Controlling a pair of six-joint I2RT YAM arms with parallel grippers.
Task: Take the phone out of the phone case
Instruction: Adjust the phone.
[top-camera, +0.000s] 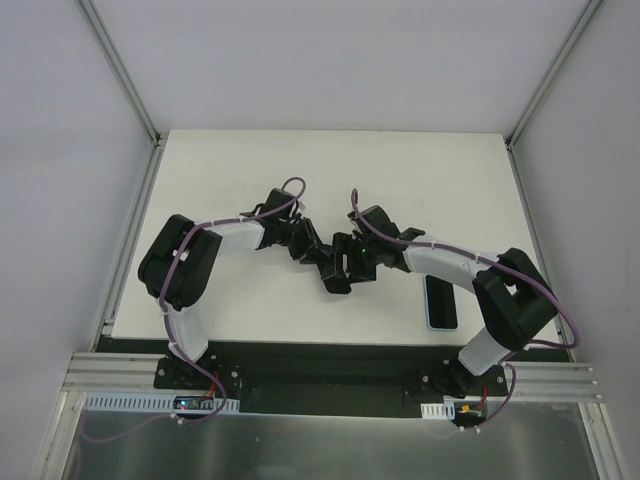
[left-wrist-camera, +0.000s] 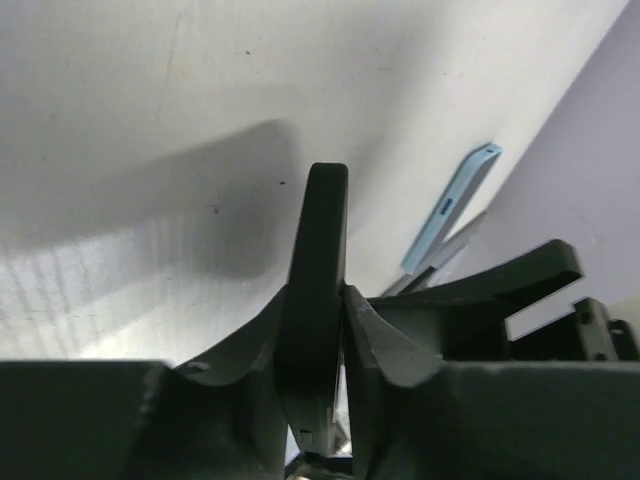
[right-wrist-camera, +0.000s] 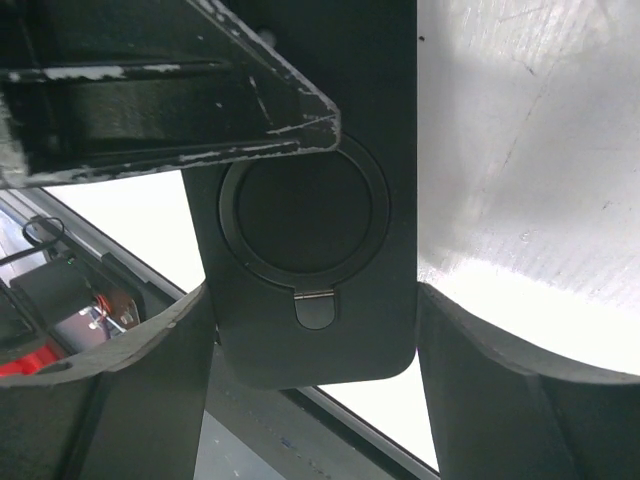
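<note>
Spanning the scene, the table (top-camera: 330, 180) carries both arms to its middle, where they meet in the air. Off to the right, beside the right arm (top-camera: 450, 265), another phone (left-wrist-camera: 460, 192) lies flat on the table. From above its middle looks dark inside the blue rim.

The dark slab held aloft I take for the case, most likely with the phone (right-wrist-camera: 390, 250) still in it. The left gripper (left-wrist-camera: 317, 300) pinches it across its thickness, jaws closed on both faces. The right gripper (right-wrist-camera: 315, 290) brackets its width, jaws seemingly closed on the edges.

The step looks like taking the phone out of the case. One gripper should work the phone out while the other holds firm, so the slab does not twist. Avoid the ring (right-wrist-camera: 305, 215) on its face, and choose bare table away from the other phone.
</note>
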